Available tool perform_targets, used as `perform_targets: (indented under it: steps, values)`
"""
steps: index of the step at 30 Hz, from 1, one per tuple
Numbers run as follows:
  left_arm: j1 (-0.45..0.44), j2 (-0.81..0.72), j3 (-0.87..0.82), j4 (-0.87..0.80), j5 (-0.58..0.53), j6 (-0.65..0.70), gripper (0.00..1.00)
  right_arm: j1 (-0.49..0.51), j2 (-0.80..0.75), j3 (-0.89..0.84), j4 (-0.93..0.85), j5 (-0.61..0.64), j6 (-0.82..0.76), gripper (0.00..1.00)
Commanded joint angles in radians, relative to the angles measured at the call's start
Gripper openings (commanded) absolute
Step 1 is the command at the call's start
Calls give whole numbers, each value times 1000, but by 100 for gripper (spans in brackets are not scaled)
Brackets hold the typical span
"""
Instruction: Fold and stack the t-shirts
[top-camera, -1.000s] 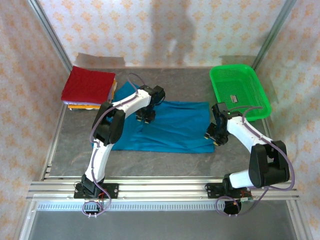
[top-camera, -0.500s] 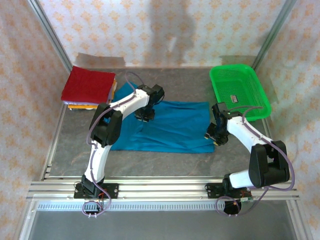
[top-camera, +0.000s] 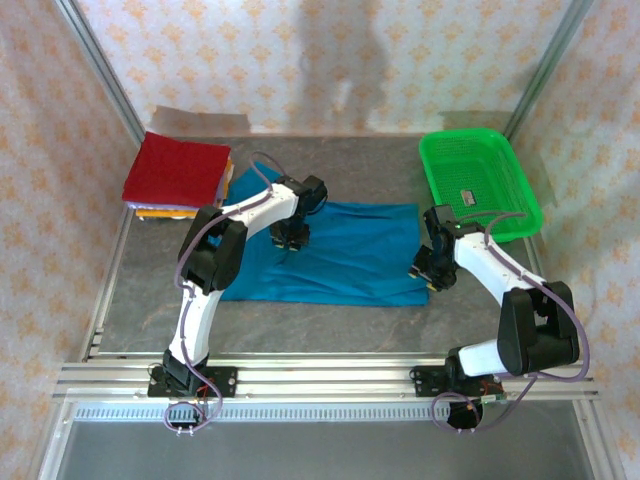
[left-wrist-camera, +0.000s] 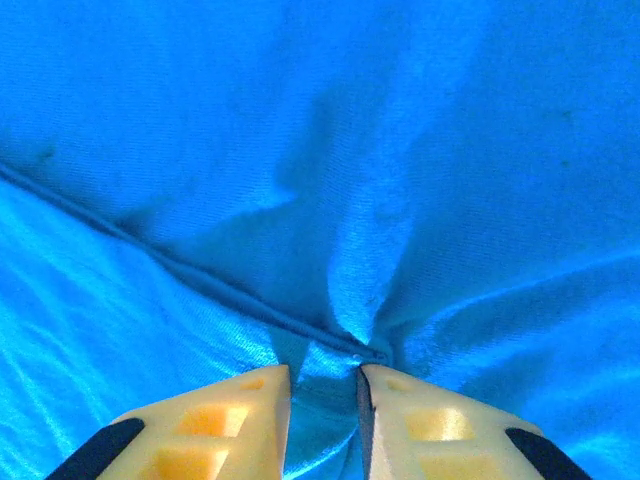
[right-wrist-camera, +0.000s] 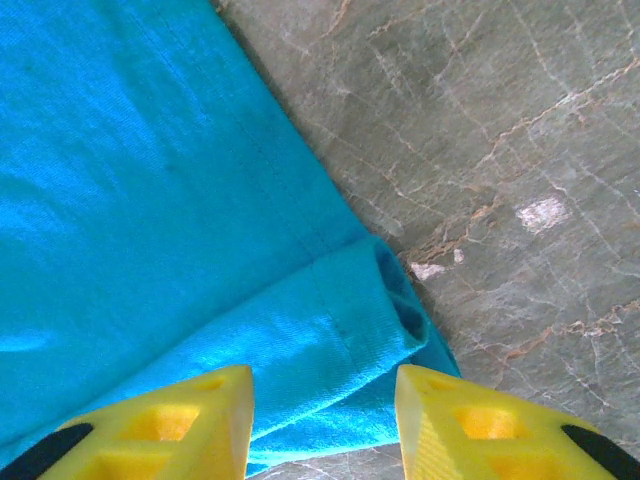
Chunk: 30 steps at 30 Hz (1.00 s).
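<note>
Teal-blue t-shirt (top-camera: 350, 255) lies spread mid-bench, unfolded. Left gripper (left-wrist-camera: 325, 395) jaws are part open over a small pucker of it. Right gripper (right-wrist-camera: 325, 420) jaws are apart over a hemmed corner. Risk: a thin pinch slips or lifts one layer only, bunching the fold. Green basket (top-camera: 470, 136) has a white label (top-camera: 468, 197), too small to read.

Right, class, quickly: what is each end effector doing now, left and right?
Left end effector: part open over a fold of the teal-blue t-shirt.
Right end effector: open, straddling the shirt's folded corner.
</note>
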Motion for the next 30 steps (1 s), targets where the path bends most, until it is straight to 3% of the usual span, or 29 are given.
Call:
perform_targets:
  steps: [1, 9, 19, 30]
  values:
    - [20, -19, -23, 13, 16, -21, 25, -6, -17, 25, -32, 32, -12, 42]
    - [41, -51, -38, 18, 12, -15, 0, -7, -14, 27, -30, 28, -13, 42]
    - [104, -186, -56, 61, 41, -58, 0, -6, -4, 22, -18, 24, -8, 42]
    - [187, -158, -38, 43, 100, -85, 0, -7, 34, 18, 25, -18, -10, 44]
